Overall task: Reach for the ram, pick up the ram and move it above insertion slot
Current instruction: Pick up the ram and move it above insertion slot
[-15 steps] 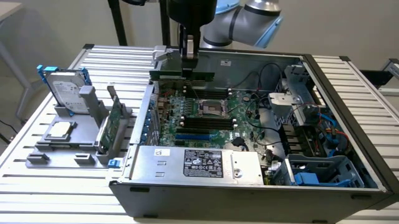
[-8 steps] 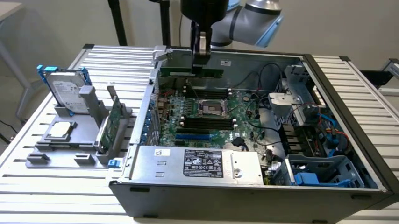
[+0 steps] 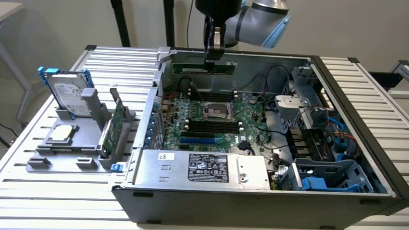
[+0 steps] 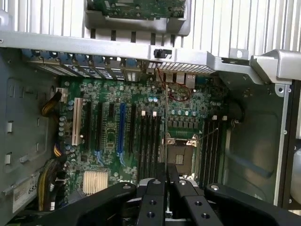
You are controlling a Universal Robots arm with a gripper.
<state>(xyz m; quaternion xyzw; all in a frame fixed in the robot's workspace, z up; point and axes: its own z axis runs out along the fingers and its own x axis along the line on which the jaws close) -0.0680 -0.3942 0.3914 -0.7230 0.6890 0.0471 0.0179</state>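
I have the open computer case point(image 3: 255, 158) on the bench point(image 3: 51, 191), its motherboard point(image 4: 141, 127) below my fingers point(image 3: 213, 48), which are clamped on the ram point(image 3: 203, 68) near the case's far wall. A tilted stick could miss its slot.

Black gripper point(image 4: 165, 188) fingers pressed close together above a green motherboard point(image 4: 141, 127), its dark memory slots point(image 4: 149, 141) beside the CPU socket point(image 4: 179, 154).

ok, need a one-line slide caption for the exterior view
UR arm's gripper holds the ram level above the open PC case's motherboard, near the case's far wall.
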